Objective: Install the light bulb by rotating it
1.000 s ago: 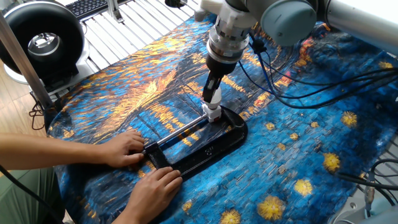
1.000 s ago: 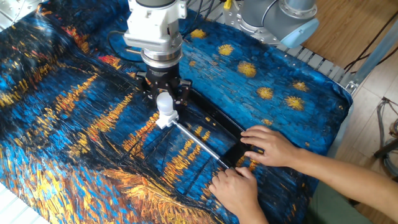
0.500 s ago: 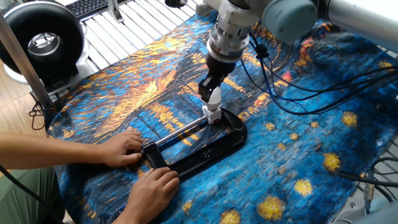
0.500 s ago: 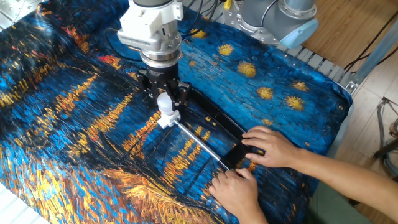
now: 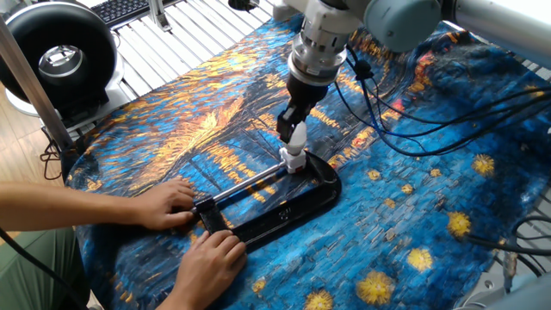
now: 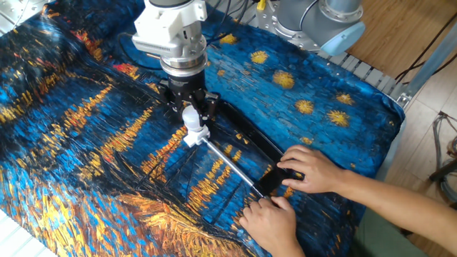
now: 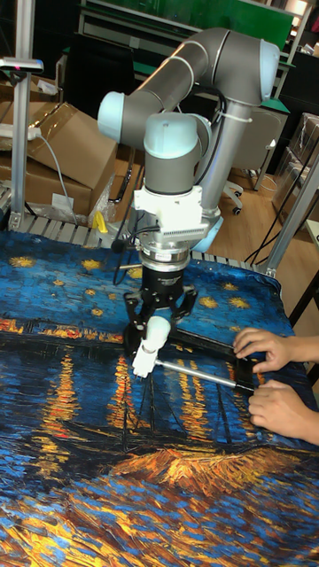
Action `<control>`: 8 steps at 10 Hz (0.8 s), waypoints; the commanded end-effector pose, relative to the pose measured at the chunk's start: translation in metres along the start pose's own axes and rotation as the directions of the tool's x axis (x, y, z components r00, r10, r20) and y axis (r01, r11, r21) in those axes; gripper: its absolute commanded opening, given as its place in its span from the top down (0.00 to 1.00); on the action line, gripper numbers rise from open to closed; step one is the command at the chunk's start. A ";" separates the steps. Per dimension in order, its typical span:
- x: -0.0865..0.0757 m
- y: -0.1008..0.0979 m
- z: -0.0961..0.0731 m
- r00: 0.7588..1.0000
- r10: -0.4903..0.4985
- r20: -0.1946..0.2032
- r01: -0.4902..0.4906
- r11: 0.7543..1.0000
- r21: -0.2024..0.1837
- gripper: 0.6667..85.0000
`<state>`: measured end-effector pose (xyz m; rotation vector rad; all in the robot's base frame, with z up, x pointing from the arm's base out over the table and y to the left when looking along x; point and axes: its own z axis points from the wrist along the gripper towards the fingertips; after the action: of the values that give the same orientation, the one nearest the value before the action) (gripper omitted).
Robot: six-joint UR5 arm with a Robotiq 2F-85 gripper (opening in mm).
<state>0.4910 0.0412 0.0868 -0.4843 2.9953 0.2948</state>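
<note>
Frosted white, the light bulb (image 6: pixel 191 117) is the landmark we use for everything else. It sits upright on the white socket block (image 6: pixel 194 135), which is held at one end of a black clamp frame (image 5: pixel 297 209) lying on the painted blue-and-orange cloth (image 6: pixel 71 135) that covers the bench.

Directly above the bulb we see the end effector (image 6: pixel 190 113) pointing straight down, its dark fingers (image 7: pixel 132 312) spread on either side of the bulb, not grasping it; the bulb's neck shows just below them.

From the socket block beneath the bulb, a silver rod (image 6: pixel 230 162) runs away to the far end of the clamp frame. At that end, well apart from the bulb, we see a person's two hands (image 6: pixel 308 168) resting on the frame and the cloth beside it.

In one fixed view, a round black fan (image 5: pixel 58 58) stands beyond the cloth's edge, far from the bulb.
</note>
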 end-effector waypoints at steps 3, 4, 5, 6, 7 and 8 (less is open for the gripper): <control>0.011 -0.002 -0.005 0.994 -0.101 -0.049 0.101 0.995 -0.001 0.16; 0.012 -0.004 -0.011 0.992 -0.115 -0.060 0.116 0.993 0.011 0.16; 0.013 -0.007 -0.018 0.989 -0.125 -0.074 0.128 0.991 0.028 0.16; 0.013 -0.008 -0.027 0.988 -0.131 -0.084 0.135 0.990 0.041 0.17; 0.010 -0.010 -0.035 0.987 -0.134 -0.086 0.139 0.988 0.061 0.19; 0.006 -0.013 -0.043 0.986 -0.145 -0.083 0.153 0.984 0.087 0.23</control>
<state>0.4818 0.0235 0.1078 -0.6921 3.0184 0.1819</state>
